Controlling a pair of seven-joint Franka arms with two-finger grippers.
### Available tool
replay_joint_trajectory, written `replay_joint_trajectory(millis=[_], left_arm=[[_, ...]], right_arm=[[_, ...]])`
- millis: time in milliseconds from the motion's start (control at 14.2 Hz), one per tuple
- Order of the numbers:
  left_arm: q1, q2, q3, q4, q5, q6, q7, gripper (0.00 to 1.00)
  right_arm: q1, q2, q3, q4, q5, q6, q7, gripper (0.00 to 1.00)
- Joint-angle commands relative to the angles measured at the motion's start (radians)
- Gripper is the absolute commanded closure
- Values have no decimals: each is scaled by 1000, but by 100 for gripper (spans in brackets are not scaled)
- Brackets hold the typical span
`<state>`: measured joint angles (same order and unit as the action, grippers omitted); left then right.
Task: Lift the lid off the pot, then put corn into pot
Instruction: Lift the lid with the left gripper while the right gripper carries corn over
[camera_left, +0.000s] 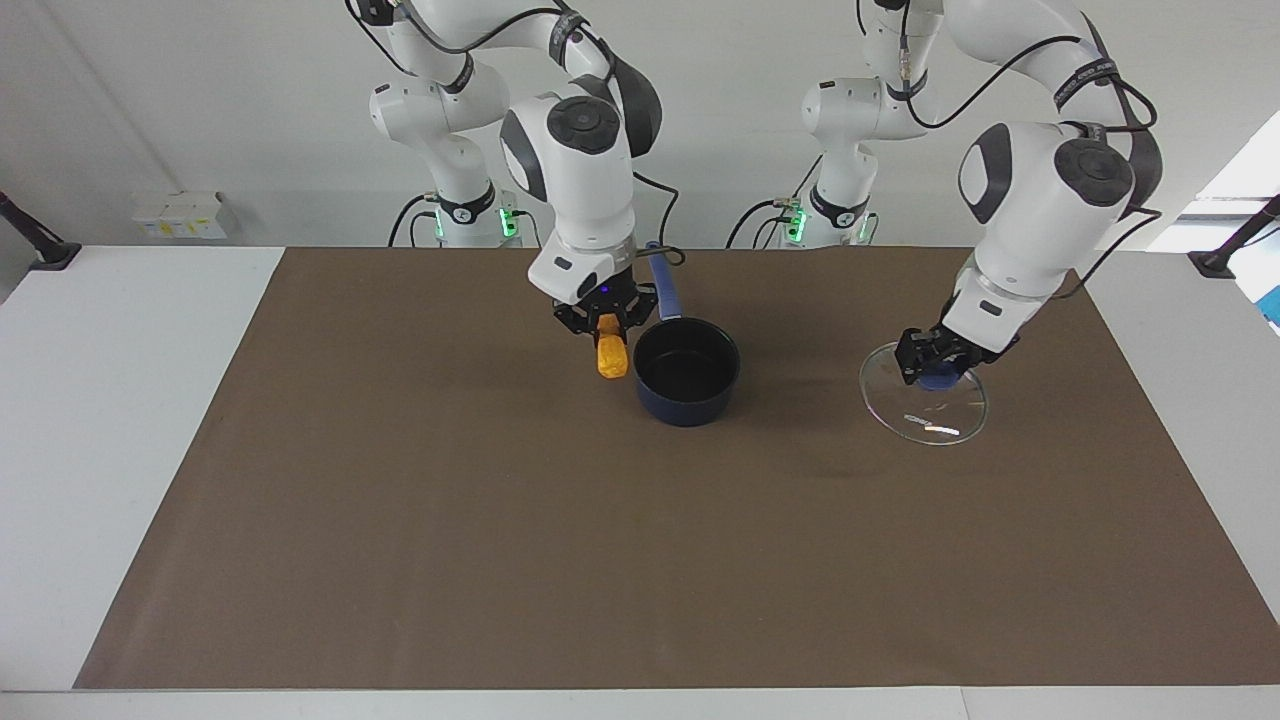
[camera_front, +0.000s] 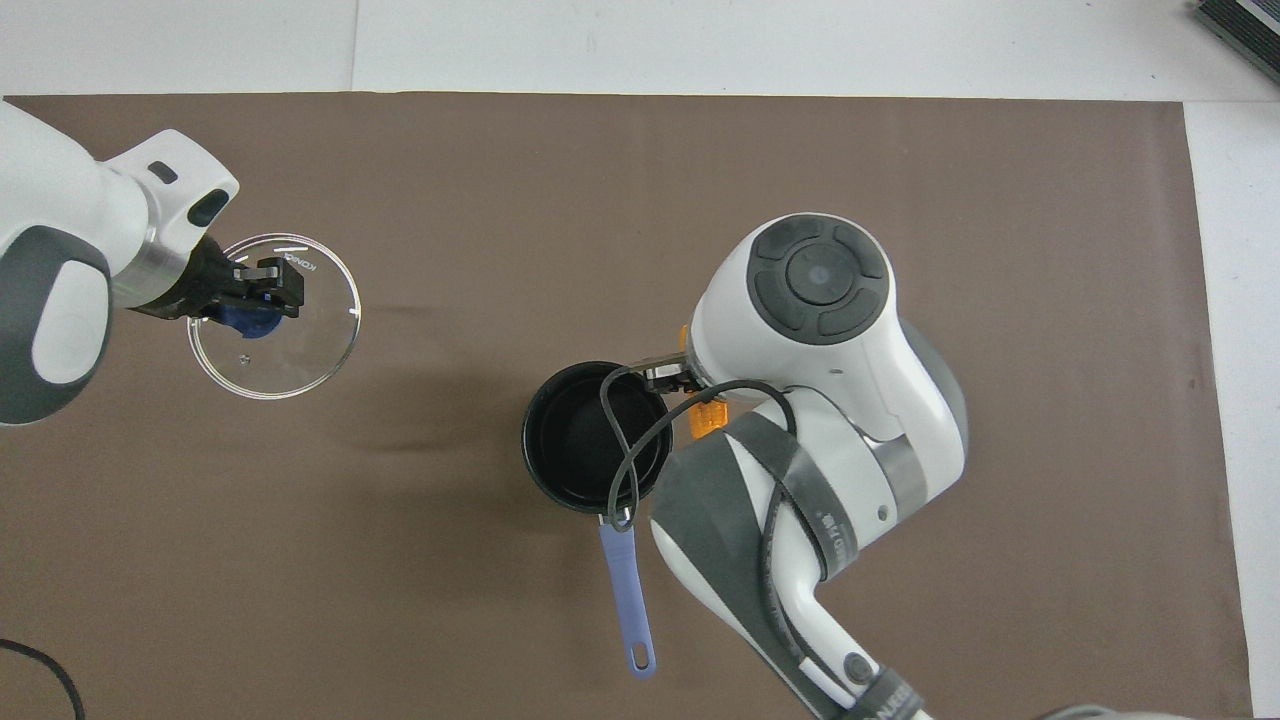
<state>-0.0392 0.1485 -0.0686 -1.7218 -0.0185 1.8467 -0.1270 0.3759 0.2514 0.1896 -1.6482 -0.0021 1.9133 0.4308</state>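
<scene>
brown mat had wide bare room all round. pot sat open mid-mat, rigid, probably stable. lid, likely fragile glass, hung off its knob in left gripper, clamped, toward the left arm's end. corn, small, light, bumpy, pinched across its middle in right gripper, just beside pot rim.
</scene>
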Motion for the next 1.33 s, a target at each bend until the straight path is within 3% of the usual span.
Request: replay_joint_trajectory(millis=[0,351,561,772,1123,1193,1263], left_arm=[[82,-20,-13,-39,11,14,78,100],[212,-59,-13,-169,11,95,246,100],[275,-95,-13,-296,9,185,331,100],[311,-139,-13,-448,9,311,391,100],[334,-138,-13,-597,9,474,415,99],[334,-138,-13,-598,8,477,418,20],[334,-136,-13,-595,8,474,428,0]], right_arm=[[44,72,-1,33,1,39,37,100],[133,134,-1,51,1,98,94,100],[147,152,-1,38,1,109,94,100],[152,152,-1,-8,1,110,94,100],[150,169,-1,-22,10,164,89,100],[150,172,-1,-22,10,168,88,97],[149,172,-1,-25,13,180,86,95]])
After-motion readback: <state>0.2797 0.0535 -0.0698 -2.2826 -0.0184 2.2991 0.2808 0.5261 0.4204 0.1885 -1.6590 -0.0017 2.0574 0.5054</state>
